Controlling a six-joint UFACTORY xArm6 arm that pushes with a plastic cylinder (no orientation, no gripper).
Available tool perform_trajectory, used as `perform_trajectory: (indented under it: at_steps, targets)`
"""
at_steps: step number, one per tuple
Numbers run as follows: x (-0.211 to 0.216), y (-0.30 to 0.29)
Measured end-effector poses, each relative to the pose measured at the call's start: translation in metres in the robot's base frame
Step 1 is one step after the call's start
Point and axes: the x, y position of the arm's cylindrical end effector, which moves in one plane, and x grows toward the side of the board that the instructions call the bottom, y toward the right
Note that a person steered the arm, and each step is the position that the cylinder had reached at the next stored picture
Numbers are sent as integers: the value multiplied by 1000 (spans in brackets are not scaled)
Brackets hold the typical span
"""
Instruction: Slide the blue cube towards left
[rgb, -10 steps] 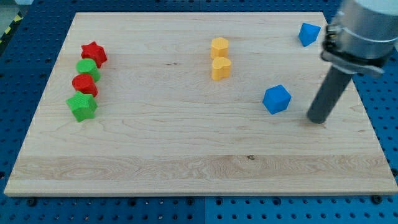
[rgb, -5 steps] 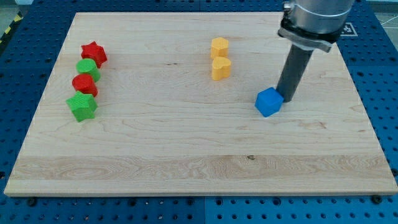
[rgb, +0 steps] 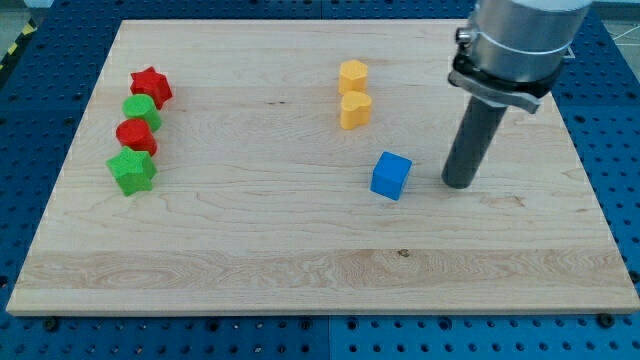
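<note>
The blue cube (rgb: 391, 176) lies on the wooden board (rgb: 250, 260), right of the board's middle and below the two yellow blocks. My tip (rgb: 457, 184) stands on the board to the cube's right, a short gap away, not touching it. The rod rises from the tip toward the view's top right, under the arm's grey body (rgb: 515, 45).
Two yellow blocks (rgb: 353, 75) (rgb: 355, 109) sit one below the other above the cube. At the view's left stand a red star (rgb: 151, 86), a green block (rgb: 141, 109), a red block (rgb: 135, 135) and a green star (rgb: 132, 171) in a column.
The blue cube has slid left across the board. My tip came in from the right, touched the cube's right side, and now stands apart from it. The arm's body now hides a second blue block seen at top right.
</note>
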Motion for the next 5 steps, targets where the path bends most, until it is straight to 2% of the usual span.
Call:
perform_trajectory:
  at_steps: [2, 3, 4, 5]
  targets:
    - [-1, -71]
    - [-11, -89]
    - [0, -69]
    - [44, -54]
